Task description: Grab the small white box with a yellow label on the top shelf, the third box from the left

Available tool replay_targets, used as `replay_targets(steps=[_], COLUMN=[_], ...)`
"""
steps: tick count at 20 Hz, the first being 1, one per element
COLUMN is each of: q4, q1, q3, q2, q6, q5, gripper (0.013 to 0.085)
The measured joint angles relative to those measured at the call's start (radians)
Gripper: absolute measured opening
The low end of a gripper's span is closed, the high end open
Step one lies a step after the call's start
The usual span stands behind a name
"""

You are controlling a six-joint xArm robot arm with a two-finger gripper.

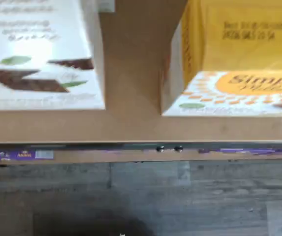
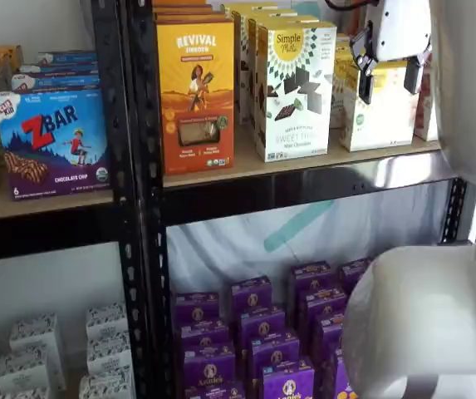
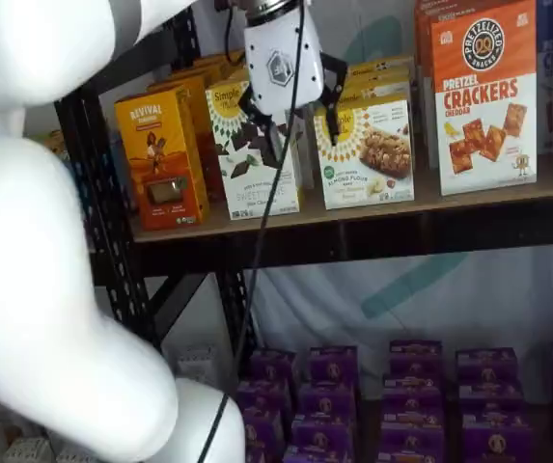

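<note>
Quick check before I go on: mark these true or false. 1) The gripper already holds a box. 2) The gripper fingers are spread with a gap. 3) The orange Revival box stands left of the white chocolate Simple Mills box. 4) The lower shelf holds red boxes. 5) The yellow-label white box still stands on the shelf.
1) False: the gripper hangs in front of the boxes with nothing between its fingers.
2) True.
3) True: Revival box, chocolate Simple Mills box.
4) False: purple boxes fill it.
5) True: the yellow-label white box stands on the top shelf.
</note>
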Motion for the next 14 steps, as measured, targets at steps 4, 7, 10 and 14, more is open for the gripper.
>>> replay_targets(steps=[4, 7, 10, 14], q4=[0.008, 0.016, 0.029, 0.035], q1=[-0.029, -0.045, -0.063, -0.077], q3=[-0.028, -0.043, -0.051, -0.055], q2=[0.037, 0.057, 0.071, 0.081], q6=[-0.029, -0.044, -0.061, -0.074], q5=[-0.012, -0.017, -0.026, -0.039], gripper=[0.0850, 0.0850, 0.0850, 0.0850])
